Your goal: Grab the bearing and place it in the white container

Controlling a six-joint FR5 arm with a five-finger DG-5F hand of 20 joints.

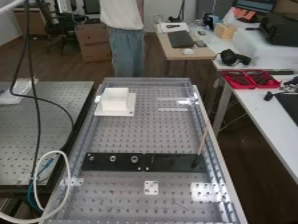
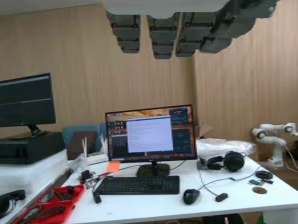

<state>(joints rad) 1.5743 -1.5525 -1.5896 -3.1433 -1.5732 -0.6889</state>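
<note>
Dark grey fingers straight, monitor beyond

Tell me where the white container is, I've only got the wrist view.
Observer: High view has the white container near the far end of the bench, toward that picture's left.
Operator: Bearing?
Observer: Three small round parts in a row on the black strip, left half. Can't tell which is meant.
Operator: Anything else on the strip?
Observer: A thin stick, its lower end at the strip's right end.
</note>
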